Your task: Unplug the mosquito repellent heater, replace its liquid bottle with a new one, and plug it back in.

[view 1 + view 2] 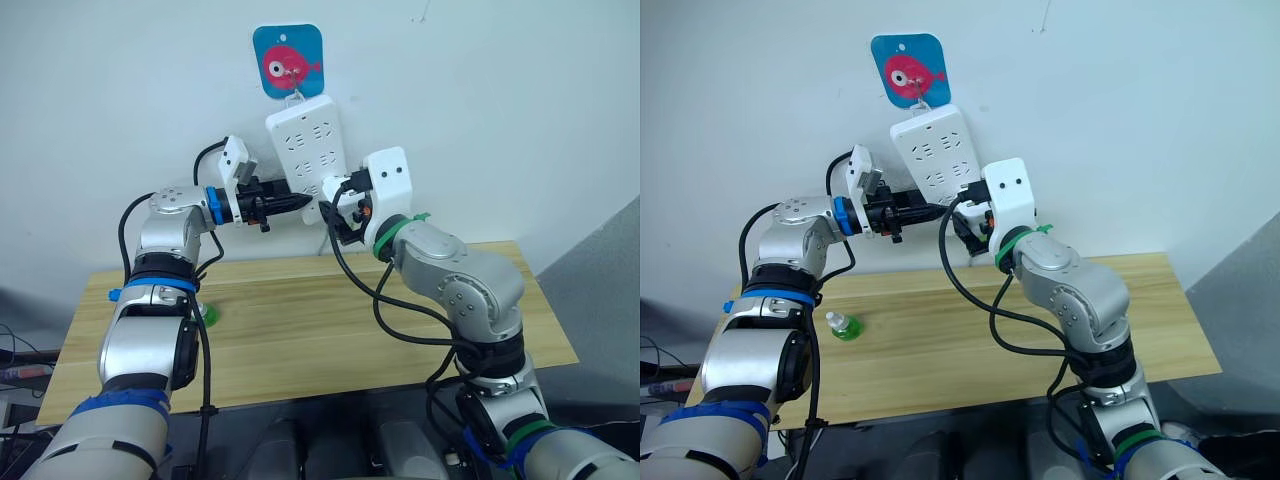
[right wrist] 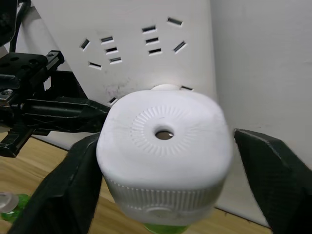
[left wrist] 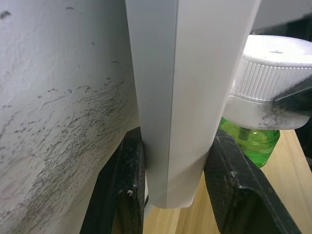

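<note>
White plastic dominates the middle of the scene: a long power strip [image 1: 306, 150] hangs tilted on the pale wall [image 1: 500, 100], under a blue card with a pink fish [image 1: 288, 62]. Both arms are raised to its lower end.

The left gripper [image 1: 300, 203] comes from the left side and holds the lower edge of the strip. In the left wrist view its two black fingers [image 3: 119, 190] stand on both sides of the strip's thin side edge, narrow, and press against it.

The mosquito repellent heater [image 2: 164, 148] sits at the lower end of the strip, in front of the socket holes. Its round vent hole faces the right wrist camera, and below its ribbed ring a little green of the liquid bottle [image 3: 251, 144] is visible. The right gripper [image 1: 338, 200] is around the heater with the fingers [image 2: 58, 195] wide: both fingers are close to the heater's sides. Whether either finger touches the heater, I cannot tell. The pins of the heater are hidden, so I cannot say if they are inside the socket.

On the wooden table [image 1: 1040, 340] a second small green bottle [image 1: 843, 325] stands near the left edge, well apart from both grippers. Most of the tabletop is open, with free room toward the right edge and the front edge.
</note>
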{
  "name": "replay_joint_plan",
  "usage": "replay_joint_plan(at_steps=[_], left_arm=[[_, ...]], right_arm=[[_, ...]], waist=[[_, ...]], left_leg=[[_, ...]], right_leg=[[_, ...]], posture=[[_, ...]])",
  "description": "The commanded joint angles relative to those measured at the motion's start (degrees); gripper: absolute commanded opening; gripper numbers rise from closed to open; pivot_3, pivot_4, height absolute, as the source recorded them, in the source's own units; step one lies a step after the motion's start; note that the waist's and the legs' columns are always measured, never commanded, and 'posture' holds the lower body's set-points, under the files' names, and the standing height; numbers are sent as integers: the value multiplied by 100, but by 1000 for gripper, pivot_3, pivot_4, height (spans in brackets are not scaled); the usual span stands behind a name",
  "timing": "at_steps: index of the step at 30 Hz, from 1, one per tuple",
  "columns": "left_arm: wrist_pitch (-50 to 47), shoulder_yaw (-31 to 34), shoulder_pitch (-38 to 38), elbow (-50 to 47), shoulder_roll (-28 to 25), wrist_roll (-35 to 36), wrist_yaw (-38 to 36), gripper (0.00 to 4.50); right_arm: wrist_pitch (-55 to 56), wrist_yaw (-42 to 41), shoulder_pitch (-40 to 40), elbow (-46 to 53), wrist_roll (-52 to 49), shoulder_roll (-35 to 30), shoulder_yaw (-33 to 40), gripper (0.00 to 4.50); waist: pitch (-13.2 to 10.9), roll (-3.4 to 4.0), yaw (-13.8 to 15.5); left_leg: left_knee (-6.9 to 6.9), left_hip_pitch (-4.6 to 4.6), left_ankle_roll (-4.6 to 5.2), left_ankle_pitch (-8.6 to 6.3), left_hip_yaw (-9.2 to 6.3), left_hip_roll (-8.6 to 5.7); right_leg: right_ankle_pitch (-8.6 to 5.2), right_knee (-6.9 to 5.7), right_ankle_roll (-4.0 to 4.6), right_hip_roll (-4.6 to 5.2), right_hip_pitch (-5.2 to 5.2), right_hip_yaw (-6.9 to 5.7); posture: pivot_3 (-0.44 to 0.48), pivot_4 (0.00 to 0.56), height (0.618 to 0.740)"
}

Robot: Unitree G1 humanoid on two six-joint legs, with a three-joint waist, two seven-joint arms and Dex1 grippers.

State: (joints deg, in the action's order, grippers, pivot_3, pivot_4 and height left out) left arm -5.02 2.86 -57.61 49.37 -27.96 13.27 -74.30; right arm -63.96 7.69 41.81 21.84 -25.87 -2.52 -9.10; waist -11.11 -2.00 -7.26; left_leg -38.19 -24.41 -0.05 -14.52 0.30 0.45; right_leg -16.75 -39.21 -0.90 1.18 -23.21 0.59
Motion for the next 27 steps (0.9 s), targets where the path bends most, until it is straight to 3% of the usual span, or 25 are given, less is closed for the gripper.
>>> replay_joint_plan(at_steps=[1, 14, 19, 22, 27], left_arm=[[-19, -109, 43, -206, 54, -46, -54, 1284], [342, -50, 98, 22, -13, -226, 542, 1284], [114, 107, 486, -544, -129, 11, 506, 1284], [627, 95, 1066, -1109, -436, -155, 518, 1284], [1265, 575, 2526, -2746, -1023, 136, 665, 2884]], right_arm=[[100, -131, 105, 155, 81, 70, 143, 2954], [-1447, -661, -397, 1840, -536, -379, 990, 2958], [-1643, -601, -577, 2142, -1091, 648, 2418, 2958], [-1602, -474, -488, 2200, -1424, 1155, 3113, 2958], [-1297, -55, -471, 2176, -2203, 1653, 3861, 2958]], waist=[[0, 0, -2], [1, 1, -57], [4, 7, -125], [10, 15, -227], [29, 44, -443]], left_leg=[[0, 0, 0, 0, 0, 0], [-2, -3, -1, 1, -26, -11], [-53, -2, 4, 6, -19, -6], [-60, 0, 4, 7, -15, -4], [-27, 6, 4, 5, -7, -6]], right_leg=[[0, -1, 0, 0, 0, 0], [3, -34, -5, 4, -6, 1], [2, -73, -6, -1, -2, 9], [2, -77, -6, -2, -1, 16], [3, -76, -6, 3, -10, 29]], posture=[[-270, 191, 740], [-284, 183, 740], [-292, 182, 740], [-298, 180, 740], [-267, 175, 740]])
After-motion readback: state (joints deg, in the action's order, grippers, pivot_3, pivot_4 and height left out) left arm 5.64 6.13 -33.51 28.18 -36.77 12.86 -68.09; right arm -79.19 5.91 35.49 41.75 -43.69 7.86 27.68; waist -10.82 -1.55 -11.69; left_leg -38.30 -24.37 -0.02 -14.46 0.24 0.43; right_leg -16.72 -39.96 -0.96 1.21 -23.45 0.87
